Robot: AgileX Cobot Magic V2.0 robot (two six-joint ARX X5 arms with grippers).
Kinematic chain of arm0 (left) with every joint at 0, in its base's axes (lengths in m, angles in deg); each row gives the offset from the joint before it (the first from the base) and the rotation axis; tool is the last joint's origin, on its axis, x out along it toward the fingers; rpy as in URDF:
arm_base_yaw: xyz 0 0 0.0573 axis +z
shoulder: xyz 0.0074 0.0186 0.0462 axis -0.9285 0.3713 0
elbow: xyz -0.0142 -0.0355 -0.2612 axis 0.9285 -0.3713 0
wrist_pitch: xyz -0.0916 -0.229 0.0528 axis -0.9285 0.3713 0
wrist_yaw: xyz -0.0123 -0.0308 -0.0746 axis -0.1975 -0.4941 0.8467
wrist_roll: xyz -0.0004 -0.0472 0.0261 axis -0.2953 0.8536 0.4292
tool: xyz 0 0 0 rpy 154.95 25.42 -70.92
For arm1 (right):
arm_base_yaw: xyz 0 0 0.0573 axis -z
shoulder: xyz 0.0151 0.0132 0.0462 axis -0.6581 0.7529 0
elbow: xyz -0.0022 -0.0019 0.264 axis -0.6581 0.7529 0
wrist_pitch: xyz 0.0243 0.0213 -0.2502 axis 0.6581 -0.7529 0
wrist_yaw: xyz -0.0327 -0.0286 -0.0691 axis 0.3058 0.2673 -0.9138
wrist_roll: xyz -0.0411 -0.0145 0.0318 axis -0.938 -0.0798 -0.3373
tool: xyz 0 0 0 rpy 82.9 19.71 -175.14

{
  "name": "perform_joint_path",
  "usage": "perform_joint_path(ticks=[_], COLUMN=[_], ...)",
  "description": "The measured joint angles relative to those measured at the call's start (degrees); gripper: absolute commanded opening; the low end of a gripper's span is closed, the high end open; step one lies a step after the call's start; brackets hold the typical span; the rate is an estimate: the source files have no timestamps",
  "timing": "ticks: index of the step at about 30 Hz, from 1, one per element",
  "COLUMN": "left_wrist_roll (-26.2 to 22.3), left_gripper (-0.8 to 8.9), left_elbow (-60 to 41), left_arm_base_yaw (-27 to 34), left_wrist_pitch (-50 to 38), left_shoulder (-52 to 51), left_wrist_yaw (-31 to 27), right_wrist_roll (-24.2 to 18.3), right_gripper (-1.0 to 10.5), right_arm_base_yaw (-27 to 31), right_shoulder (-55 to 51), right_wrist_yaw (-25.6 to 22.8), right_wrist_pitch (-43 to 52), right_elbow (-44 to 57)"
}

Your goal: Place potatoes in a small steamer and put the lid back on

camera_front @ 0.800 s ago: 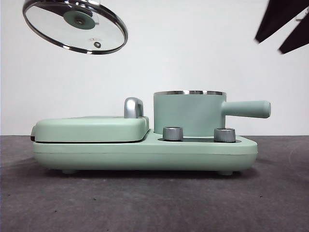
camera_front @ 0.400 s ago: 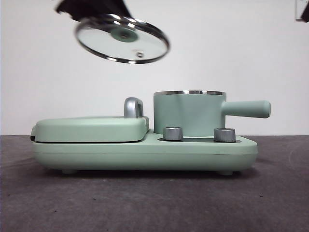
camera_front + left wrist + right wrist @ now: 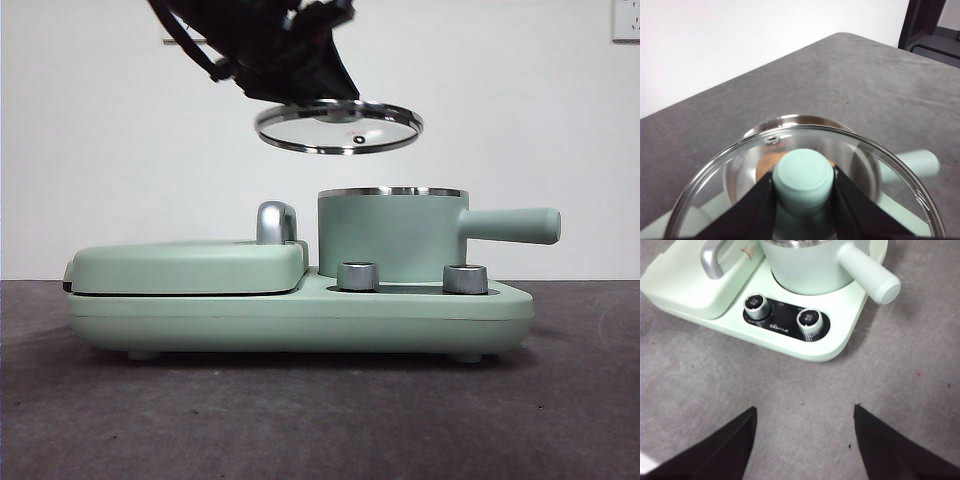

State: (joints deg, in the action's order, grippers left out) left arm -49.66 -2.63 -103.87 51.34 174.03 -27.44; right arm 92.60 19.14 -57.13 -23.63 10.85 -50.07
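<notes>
My left gripper [image 3: 300, 75] is shut on the mint-green knob [image 3: 803, 175] of the clear glass lid [image 3: 338, 127] and holds it nearly level, a little above and left of the small steamer [image 3: 390, 235]. Through the glass in the left wrist view I see the steamer's steel rim [image 3: 790, 120] and the orange-brown potato [image 3: 767, 164] inside the pot. The steamer's straight handle [image 3: 512, 226] points right. My right gripper [image 3: 804, 440] is open and empty, above the table in front of the appliance; it is out of the front view.
The steamer stands on a mint-green appliance base [image 3: 300, 315] with two steel dials [image 3: 358, 276] and a flat hinged griddle cover [image 3: 190, 265] with a steel handle [image 3: 275, 222]. Grey table [image 3: 320, 420] lies in front. A dark frame [image 3: 922, 22] stands at the table's far edge.
My left gripper has carried the lid from the upper left to the right and down, and levelled it above the steamer. The black tips at the upper right have left the front view.
</notes>
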Motion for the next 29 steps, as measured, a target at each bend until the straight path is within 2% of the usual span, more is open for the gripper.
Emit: perform_joint_path(ticks=[14, 29], left_wrist_roll=[-0.7, -1.7], left_gripper=[0.09, 0.09], left_elbow=[13.9, 14.8], left_arm_base_yaw=[0.0, -0.5], left_wrist_pitch=[-0.2, -2.1], left_shoulder=[14.4, 18.4], left_wrist_yaw=[0.0, 0.2], right_wrist_roll=[0.0, 0.0], right_gripper=[3.0, 3.0], right_arm_base_yaw=[0.0, 0.0], right_shoulder=[0.0, 0.0], right_wrist_yaw=[-1.5, -2.9], right_wrist_pitch=[-0.1, -0.5], right_elbow=[0.0, 0.0])
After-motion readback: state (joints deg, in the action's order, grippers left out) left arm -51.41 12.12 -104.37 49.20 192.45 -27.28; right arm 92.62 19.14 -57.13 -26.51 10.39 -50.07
